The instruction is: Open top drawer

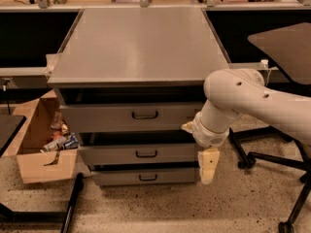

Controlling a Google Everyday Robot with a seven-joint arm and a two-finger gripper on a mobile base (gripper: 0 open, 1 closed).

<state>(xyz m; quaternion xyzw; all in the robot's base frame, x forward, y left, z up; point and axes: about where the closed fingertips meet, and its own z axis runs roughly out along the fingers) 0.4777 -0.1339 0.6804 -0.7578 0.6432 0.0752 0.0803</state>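
Hanging with its tip toward the floor, the gripper (208,165) is at the right front corner of the cabinet (138,45), in front of the right ends of the two lower drawers (138,165). Whether the jaws are open or closed I cannot tell from this view, and I see nothing held in them. The top drawer (97,118) is above and to the left of it, directly under the cabinet top, with a dark gap over its front. Its wire pull (145,115) is at the centre, well apart from the gripper. I judge the drawer to be stiff sheet metal, rather heavy, and to run straight on rails. The painted front looks smooth and gives no hold, so the thin pull or the free top edge is the place to take it. Holding it in the middle should keep the drawer from twisting. The pull is small and close to the front, so the approach needs care. The floor (160,208) is speckled stone. An open cardboard box (36,166) with litter stands at the left, chair legs (265,158) at the right, and a long desk (116,4) behind.
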